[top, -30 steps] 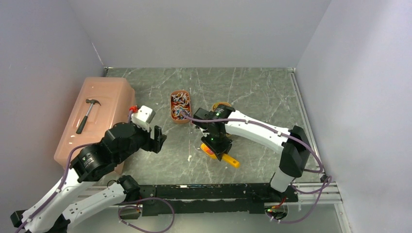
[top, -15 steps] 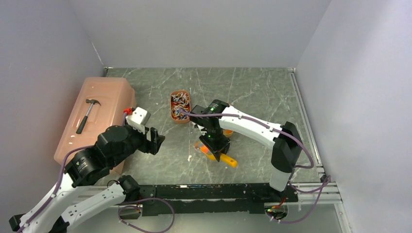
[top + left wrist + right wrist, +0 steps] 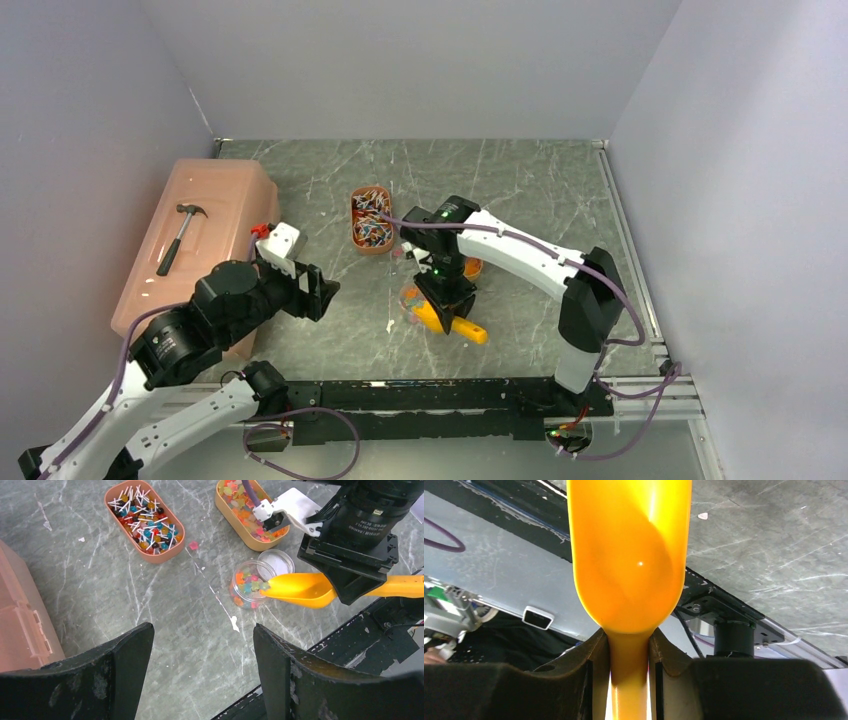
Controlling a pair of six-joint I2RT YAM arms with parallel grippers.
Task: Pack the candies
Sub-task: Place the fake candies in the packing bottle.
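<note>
Candies fill two oval orange trays: wrapped stick sweets in one tray (image 3: 144, 520) (image 3: 370, 220), glossy gummies in the other tray (image 3: 245, 510). A small clear jar (image 3: 247, 586) (image 3: 410, 298) holds more gummies, and its lid (image 3: 278, 561) lies beside it. One pink candy (image 3: 193, 545) lies loose on the table. My right gripper (image 3: 629, 655) (image 3: 447, 300) is shut on the handle of the yellow scoop (image 3: 629, 555) (image 3: 300, 589), whose tip rests at the jar's mouth. My left gripper (image 3: 200, 645) (image 3: 322, 288) hangs open and empty, left of the jar.
A pink lidded box (image 3: 190, 250) with a hammer (image 3: 180, 235) on top stands at the left edge. A white scrap (image 3: 234, 624) lies on the marble table near the jar. The black rail (image 3: 450, 395) runs along the near edge.
The right arm has turned the scoop a little, its tip still by the jar. The left gripper has barely moved, still open.
</note>
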